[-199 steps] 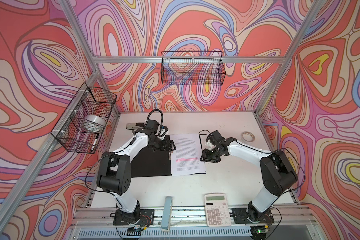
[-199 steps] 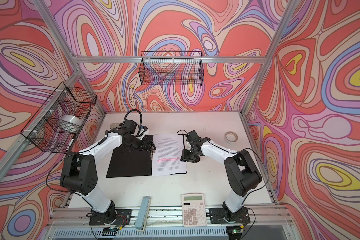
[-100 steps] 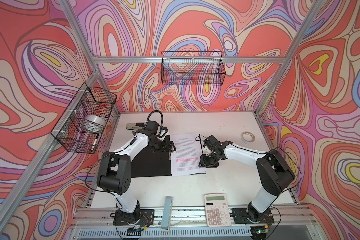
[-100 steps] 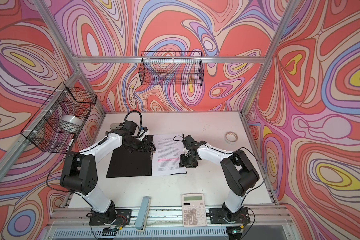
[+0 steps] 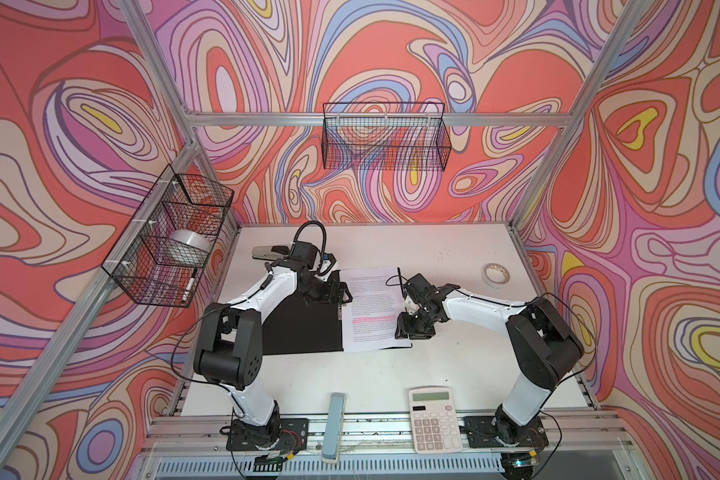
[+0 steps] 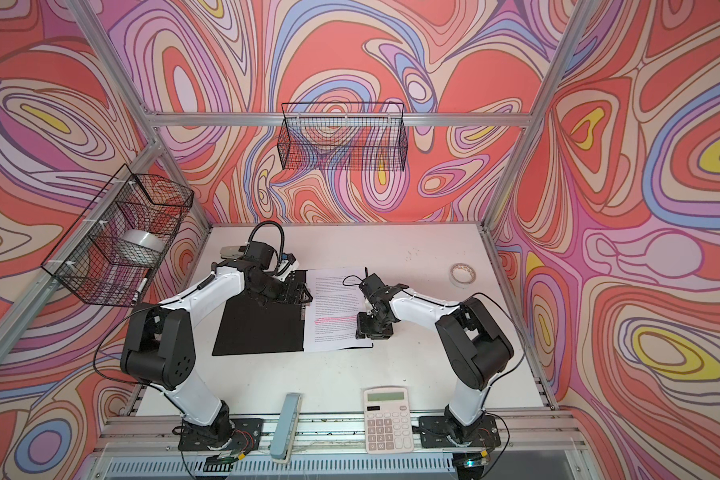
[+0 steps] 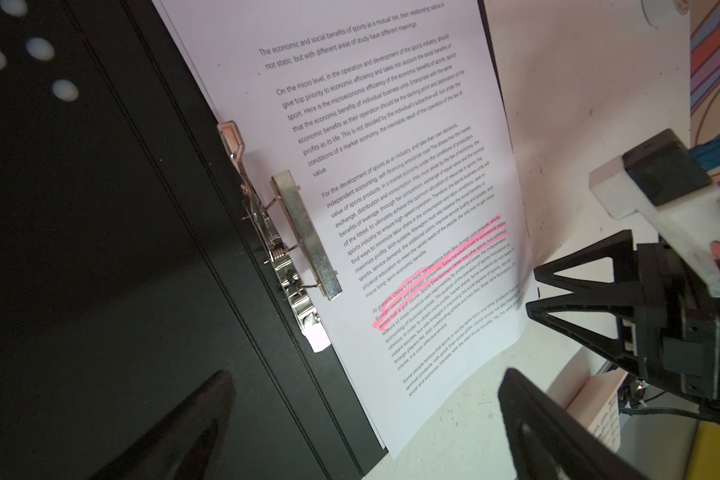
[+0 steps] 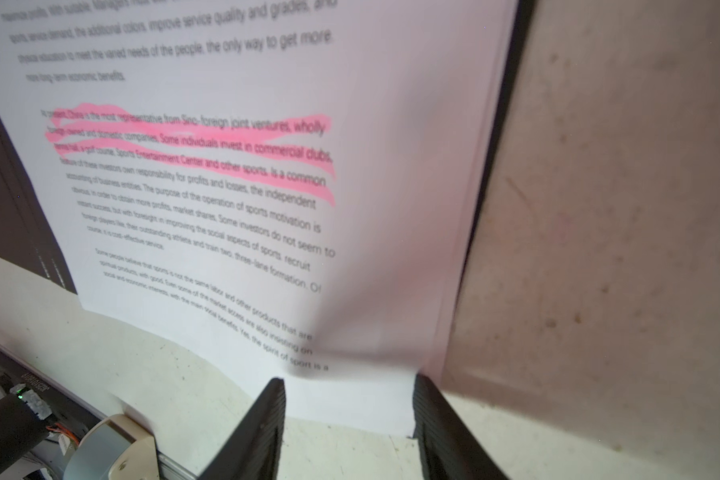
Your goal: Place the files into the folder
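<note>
My left gripper (image 7: pixel 366 374) hangs with its jaws spread wide and nothing between them. It is above the spine of the folder (image 5: pixel 300 328), over its one metal clip (image 7: pixel 304 232). My right gripper (image 8: pixel 350 380) stands half parted at the folder's right edge and grips nothing. Its two fingertips (image 8: pixel 275 399) are at the outer margin of the files (image 5: pixel 371 307). I cannot tell whether they press the paper, which bulges a little just ahead of them.

There is one folder, lying open and flat with its black inside up. One stack of files lies on the folder's right leaf, and I cannot count its sheets. Its left edge is beneath the clip's bar, and its near end sticks out past the folder's near edge. A thin black strip of folder shows along its right side.

- **Beyond the folder's far left corner:** one grey stapler (image 5: pixel 269 251).
- **Well to the folder's right and farther back:** one tape roll (image 5: pixel 496 275).
- **Nearer than the folder, at the front rail:** one white calculator (image 5: pixel 434 419) and one pale blue bar (image 5: pixel 336 424).
- **Above the folder:** two wire baskets. The back basket (image 5: pixel 385 143) hangs on the rear wall. The side basket (image 5: pixel 171 237) hangs to the left and holds one grey roll (image 5: pixel 186 247) and one marker (image 5: pixel 191 284).

The table (image 5: pixel 433 249) is white and scuffed. The walls (image 5: pixel 391 54) swirl in red, pink, lilac, blue and yellow inside an aluminium frame (image 5: pixel 267 119).
</note>
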### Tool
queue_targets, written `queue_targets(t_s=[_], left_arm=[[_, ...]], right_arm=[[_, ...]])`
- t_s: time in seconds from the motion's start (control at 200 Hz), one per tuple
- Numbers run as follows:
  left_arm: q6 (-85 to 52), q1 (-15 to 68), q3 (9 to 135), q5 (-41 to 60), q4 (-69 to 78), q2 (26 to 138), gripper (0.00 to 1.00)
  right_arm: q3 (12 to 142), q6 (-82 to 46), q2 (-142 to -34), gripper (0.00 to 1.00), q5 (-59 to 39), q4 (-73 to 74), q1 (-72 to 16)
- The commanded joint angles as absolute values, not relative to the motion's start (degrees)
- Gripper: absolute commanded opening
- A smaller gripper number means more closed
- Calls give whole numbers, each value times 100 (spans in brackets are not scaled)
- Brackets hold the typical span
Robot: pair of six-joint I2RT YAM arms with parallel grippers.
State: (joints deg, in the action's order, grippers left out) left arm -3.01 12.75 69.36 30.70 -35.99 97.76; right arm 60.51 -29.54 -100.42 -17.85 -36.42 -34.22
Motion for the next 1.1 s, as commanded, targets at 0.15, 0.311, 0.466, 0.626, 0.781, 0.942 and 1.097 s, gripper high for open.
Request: queue_targets(t_s=[0.15, 0.311, 0.466, 0.626, 0.781, 0.942, 1.097], left_arm=[[-442, 1248, 6633, 3100, -3604, 9746, 100], [-492, 1241, 6264, 3347, -3478, 9659, 100], [-500, 1248, 5953, 3563, -3291, 9727, 100], [-476, 1248, 5828, 3598, -3072, 9744, 100], [-435, 1248, 5844, 3586, -3015, 9831, 100], [-448, 1248, 5867, 3607, -2971, 9920, 100], [-462, 1248, 5889, 3621, -2947, 9967, 100]], right_arm=[[6161, -3071, -9905, 56, -1206, -3872, -3482], [6165, -3181, -9813, 60, -1115, -3966, -3480], [6061, -3300, -9800, 63, -1026, -3903, -3485], [5994, -3356, -9972, 64, -1294, -3688, -3480], [5999, -3380, -10095, 64, -1416, -3586, -3480], [5977, -3410, -10117, 64, -1599, -3469, -3485], [5968, -3414, -10117, 64, -1722, -3465, -3483]])
